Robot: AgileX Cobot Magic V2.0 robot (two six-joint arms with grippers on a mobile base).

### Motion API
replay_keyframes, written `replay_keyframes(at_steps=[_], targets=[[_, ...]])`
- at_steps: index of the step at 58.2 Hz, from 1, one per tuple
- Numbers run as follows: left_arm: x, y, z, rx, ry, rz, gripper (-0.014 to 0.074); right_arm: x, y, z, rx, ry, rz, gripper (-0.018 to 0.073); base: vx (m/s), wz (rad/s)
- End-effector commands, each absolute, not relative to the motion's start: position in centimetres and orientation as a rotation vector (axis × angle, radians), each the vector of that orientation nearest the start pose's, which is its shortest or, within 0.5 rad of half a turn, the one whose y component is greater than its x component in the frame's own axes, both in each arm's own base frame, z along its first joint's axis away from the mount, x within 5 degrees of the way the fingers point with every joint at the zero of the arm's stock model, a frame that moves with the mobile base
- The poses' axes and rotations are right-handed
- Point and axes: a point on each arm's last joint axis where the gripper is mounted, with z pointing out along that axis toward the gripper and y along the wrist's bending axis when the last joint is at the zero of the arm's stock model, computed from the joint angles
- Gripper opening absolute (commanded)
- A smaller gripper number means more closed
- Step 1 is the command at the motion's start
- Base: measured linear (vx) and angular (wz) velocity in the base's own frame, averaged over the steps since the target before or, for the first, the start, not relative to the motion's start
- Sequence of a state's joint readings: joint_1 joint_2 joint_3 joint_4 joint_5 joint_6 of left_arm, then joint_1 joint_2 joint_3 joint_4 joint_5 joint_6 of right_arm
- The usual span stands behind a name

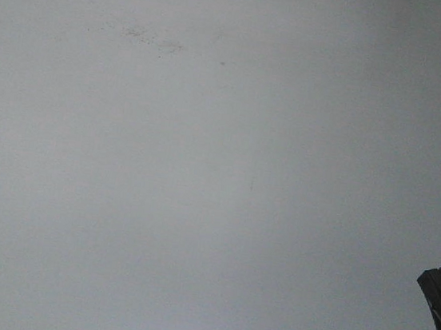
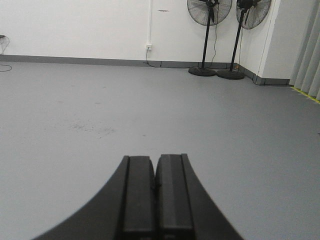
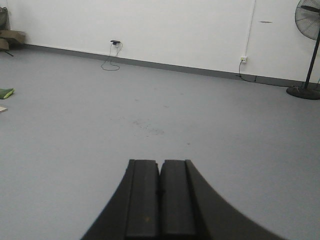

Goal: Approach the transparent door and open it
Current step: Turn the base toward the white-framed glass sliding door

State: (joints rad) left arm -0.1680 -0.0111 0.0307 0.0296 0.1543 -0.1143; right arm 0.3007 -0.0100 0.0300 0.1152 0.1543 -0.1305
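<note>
Exterior front-facing view showed almost nothing but bare grey floor [image 1: 215,213], with a patch of faint dark scuffs [image 1: 151,38] in the upper left. A black piece of the right gripper [image 1: 440,309] stuck in at the lower right corner, and a dark sliver sat at the lower left edge, too small to identify.

In the left wrist view, the left gripper [image 2: 156,197] filled the bottom centre. Its two black fingers [image 2: 139,195] were clenched flat against each other, with only a thin seam between them. Beyond them the grey floor ran to a white wall [image 2: 75,25] with a grey skirting. Two black pedestal fans [image 2: 208,10] [image 2: 252,10] stood side by side at the upper right, near a wall socket [image 2: 148,46]. Grey curtain folds [image 2: 311,50] hung at the right edge.

In the right wrist view, the right gripper [image 3: 160,200] also sat at the bottom centre, its fingers [image 3: 177,200] likewise clenched together and grasping nothing. The same white wall ran across the top, with a small plugged-in device and its cable [image 3: 115,44] at the upper left and one fan [image 3: 309,20] at the upper right. A green object [image 3: 6,93] lay on the floor at the left edge.

The transparent door appeared in none of the three views, so its place could not be told.
</note>
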Motion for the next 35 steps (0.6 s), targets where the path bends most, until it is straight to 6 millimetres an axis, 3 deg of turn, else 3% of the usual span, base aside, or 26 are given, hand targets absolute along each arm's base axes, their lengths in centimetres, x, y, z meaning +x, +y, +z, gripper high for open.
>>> replay_keyframes(at_steps=[1,35], targets=[[5.55,-0.96,19.34,0.060,1.575,-0.209,-0.0006,5.35,1.72,19.66,-0.260,1.547,0.220,-0.0005,0.00,0.00],[5.55,-0.96,19.34,0.060,1.575,-0.209,-0.0006,5.35,1.72,19.66,-0.260,1.547,0.220,-0.0005,0.00,0.00]])
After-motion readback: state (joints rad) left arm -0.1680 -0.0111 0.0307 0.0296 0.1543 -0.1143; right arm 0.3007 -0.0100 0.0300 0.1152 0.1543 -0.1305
